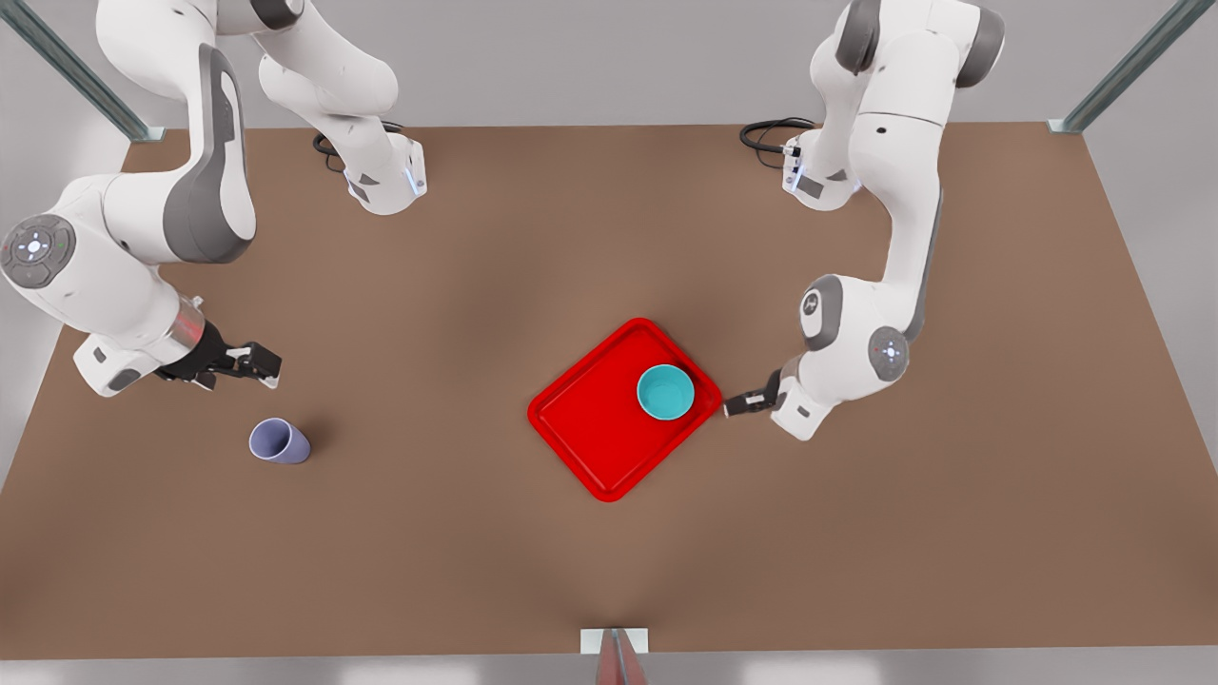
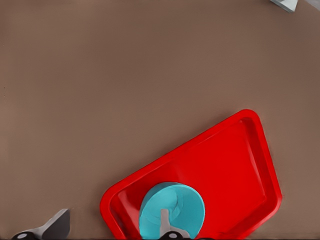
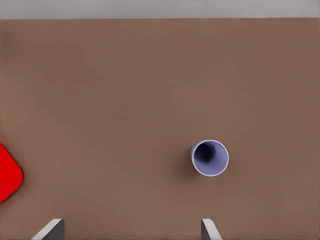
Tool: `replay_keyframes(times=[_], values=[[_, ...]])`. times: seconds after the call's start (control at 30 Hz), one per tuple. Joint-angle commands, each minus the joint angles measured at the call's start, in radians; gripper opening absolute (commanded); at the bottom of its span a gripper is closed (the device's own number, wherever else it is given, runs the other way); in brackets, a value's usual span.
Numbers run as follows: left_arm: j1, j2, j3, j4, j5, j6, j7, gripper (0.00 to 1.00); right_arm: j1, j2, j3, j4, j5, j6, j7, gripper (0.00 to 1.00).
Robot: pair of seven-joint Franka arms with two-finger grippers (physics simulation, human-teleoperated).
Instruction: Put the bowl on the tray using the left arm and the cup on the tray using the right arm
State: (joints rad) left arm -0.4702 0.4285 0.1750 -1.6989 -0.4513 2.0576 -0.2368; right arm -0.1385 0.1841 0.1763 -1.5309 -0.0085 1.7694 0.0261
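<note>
The teal bowl (image 1: 665, 392) (image 2: 172, 207) sits upright inside the red tray (image 1: 595, 428) (image 2: 225, 165), near the tray corner at the front view's right. Just off that corner, my left gripper (image 1: 737, 404) (image 2: 112, 216) is open and holds nothing; one of its fingers (image 2: 164, 220) shows in front of the bowl. The lavender cup (image 1: 279, 441) (image 3: 210, 158) stands upright on the brown table at the front view's left. My right gripper (image 1: 257, 366) (image 3: 131, 223) hovers above and behind the cup, open and empty.
Both arm bases (image 1: 385, 176) (image 1: 818, 176) with black cables stand at the back of the table. Metal frame posts (image 1: 1070, 124) mark the far corners. A white bracket (image 1: 614, 642) sits at the middle of the front edge.
</note>
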Motion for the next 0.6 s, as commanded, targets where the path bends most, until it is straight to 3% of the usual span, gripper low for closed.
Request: replay_keyframes(times=[0.0,0.1,0.17,0.23,0.47,0.57], values=[[0.004,-0.005,0.0,0.021,0.341,-0.043,0.014,0.99,0.002,0.001,0.0,0.0,-0.001,0.002,-0.002,1.0],[0.042,-0.142,0.037,0.054,0.35,-0.315,0.345,0.99,0.008,0.136,0.003,0.049,-0.054,-0.007,-0.014,1.0],[0.042,-0.241,0.043,0.081,0.514,-0.468,0.45,1.0,-0.016,0.192,-0.012,0.049,-0.062,0.01,-0.008,1.0],[0.064,-0.26,0.044,0.1,0.516,-0.488,0.413,1.0,-0.047,0.219,-0.057,0.014,-0.064,0.108,-0.038,1.0],[0.068,-0.252,0.087,0.139,0.507,-0.493,0.415,1.0,-0.081,0.23,-0.057,-0.15,-0.097,0.268,-0.052,1.0],[0.068,-0.248,0.087,0.139,0.502,-0.491,0.413,1.0,-0.087,0.239,-0.058,-0.261,-0.097,0.419,-0.052,1.0]])
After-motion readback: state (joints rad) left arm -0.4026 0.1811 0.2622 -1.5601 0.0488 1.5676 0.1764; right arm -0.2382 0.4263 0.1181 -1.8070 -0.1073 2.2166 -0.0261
